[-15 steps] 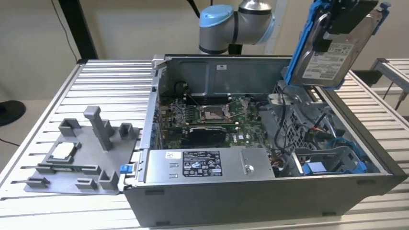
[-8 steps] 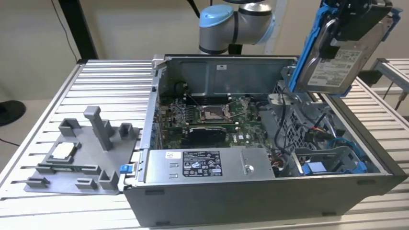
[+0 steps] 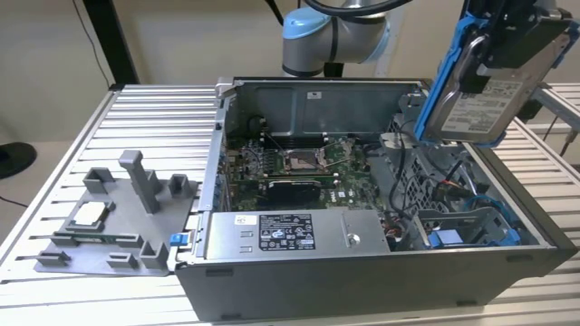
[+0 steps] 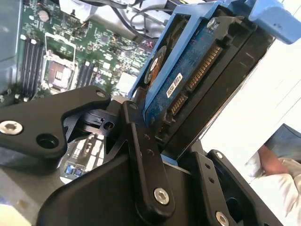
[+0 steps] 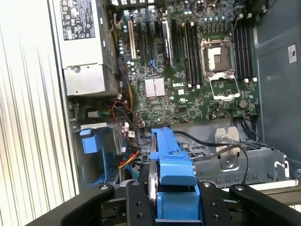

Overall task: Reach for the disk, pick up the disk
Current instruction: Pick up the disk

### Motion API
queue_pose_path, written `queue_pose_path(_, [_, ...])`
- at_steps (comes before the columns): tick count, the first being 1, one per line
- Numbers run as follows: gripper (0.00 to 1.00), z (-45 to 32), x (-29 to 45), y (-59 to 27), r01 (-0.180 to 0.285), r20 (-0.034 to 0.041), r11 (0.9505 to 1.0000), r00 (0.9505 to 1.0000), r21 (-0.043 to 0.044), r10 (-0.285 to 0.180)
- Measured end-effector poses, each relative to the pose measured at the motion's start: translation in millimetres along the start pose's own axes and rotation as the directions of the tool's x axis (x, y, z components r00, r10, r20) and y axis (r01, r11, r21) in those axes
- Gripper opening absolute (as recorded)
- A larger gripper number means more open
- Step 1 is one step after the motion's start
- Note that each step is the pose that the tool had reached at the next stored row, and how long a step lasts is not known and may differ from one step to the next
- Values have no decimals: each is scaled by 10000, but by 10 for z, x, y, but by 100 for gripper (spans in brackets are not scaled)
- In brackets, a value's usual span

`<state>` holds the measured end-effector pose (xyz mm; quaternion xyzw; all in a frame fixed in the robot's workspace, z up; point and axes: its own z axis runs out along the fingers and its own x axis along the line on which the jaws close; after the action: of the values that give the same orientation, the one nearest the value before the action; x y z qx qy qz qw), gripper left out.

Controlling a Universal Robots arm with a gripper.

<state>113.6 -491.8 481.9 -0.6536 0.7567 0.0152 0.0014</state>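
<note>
The black two-finger gripper (image 3: 507, 51) is closed on the disk (image 3: 476, 102), a flat rectangular silver metal hard drive with a white printed label and blue plastic carrier rails. The fingers press on the drive's two broad faces; in the second wrist view one black finger (image 4: 143, 155) lies against the blue circuit-board face of the disk (image 4: 188, 80).

In the exterior view the disk hangs upright in the air at the exterior view's right, label facing the camera, clear above the open grey metal computer case (image 3: 363, 285). It touches neither the case nor the ribbed metal table (image 3: 154, 109). Directly below it lie the empty blue drive bay (image 3: 471, 231) and loose cables. In the first wrist view the disk's blue rail (image 5: 171, 169) runs edge-on between the fingers, with the green motherboard (image 5: 188, 70) beyond it.

Lift status, as judged: the pick-up appears complete.

Risks, as judged:
- Slip: smooth metal faces and a grip near one end could let the drive pivot or drop onto the motherboard.
- Snag: low travel could catch a rail on the case wall or cables.
</note>
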Motion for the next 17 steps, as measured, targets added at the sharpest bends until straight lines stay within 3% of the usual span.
queue_pose_path(17, [0,11,432,-46,-2,0,10000,10000,0,2])
